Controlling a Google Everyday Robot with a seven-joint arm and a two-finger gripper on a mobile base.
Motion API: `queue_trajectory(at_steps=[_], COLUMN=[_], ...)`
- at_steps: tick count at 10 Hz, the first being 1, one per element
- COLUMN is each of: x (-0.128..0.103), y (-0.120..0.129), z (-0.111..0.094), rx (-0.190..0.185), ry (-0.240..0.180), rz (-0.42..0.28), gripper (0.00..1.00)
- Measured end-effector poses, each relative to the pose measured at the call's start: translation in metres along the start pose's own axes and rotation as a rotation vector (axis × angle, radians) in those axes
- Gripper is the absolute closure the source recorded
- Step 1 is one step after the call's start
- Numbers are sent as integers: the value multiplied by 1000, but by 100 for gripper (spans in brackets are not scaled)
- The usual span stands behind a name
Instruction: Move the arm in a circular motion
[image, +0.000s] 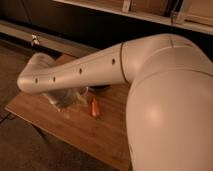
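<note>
The arm (100, 65) is a thick cream-white tube with a row of small dark holes. It stretches from a huge rounded joint (170, 115) at the right across to a bend at the left (31, 79), passing above a wooden table (100, 137). Beyond the bend it turns back and away. My gripper shows as a blur just under the arm, above the table.
On the table, under the arm, lie a small orange thing (94, 106), a partly hidden white cup (65, 98) and a dark object (102, 89). A dark wall with a ledge (60, 45) runs behind the table. Floor (20, 150) shows at the lower left.
</note>
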Motion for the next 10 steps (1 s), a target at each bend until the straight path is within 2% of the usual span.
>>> queue_trajectory(at_steps=[1, 3, 4, 5, 6, 7, 8, 10], x=[8, 0, -8, -28, -49, -75, -104, -138], y=[-29, -84, -94, -103, -99, -83, -57, -14], z=[5, 8, 7, 6, 6, 4, -1, -11], rx=[14, 49, 60, 72, 71, 57, 32, -19], ry=[11, 9, 3, -12, -24, -42, -69, -109], rz=[69, 194, 216, 241, 246, 235, 207, 143], gripper=[35, 35, 35, 35, 35, 35, 35, 35])
